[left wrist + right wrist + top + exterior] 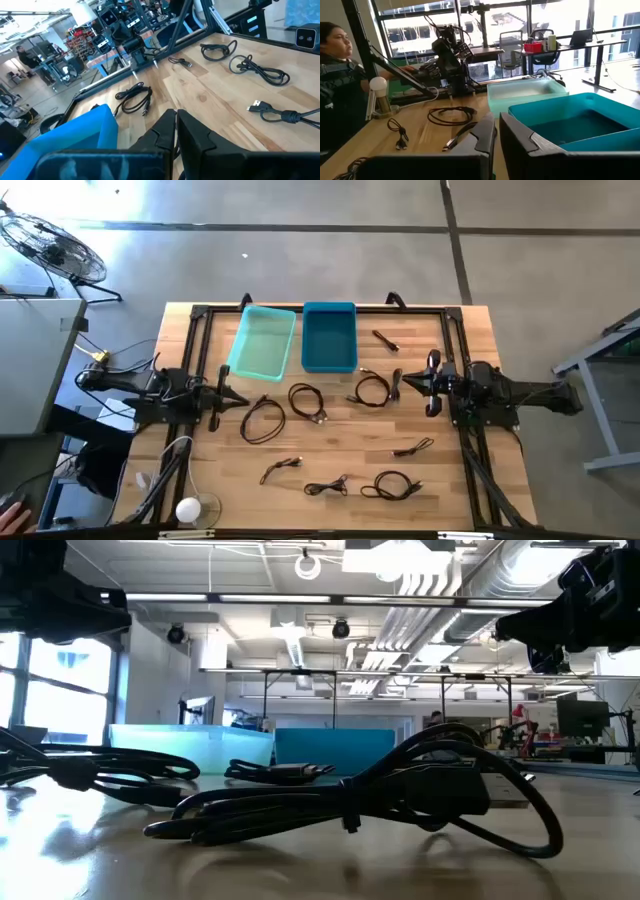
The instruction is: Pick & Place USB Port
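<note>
Both the left gripper (240,397) and right gripper (398,385) are closed and empty; the nearest USB cable (372,390) lies coiled on the desk just ahead of the right gripper, between the arms.

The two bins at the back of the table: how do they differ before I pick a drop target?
The light aqua bin is paler and see-through, sits nearer the left arm, and lies slightly skewed. The teal bin is darker, opaque and squared to the table edge. Both are rectangular, open-topped, side by side, with no cables inside.
</note>
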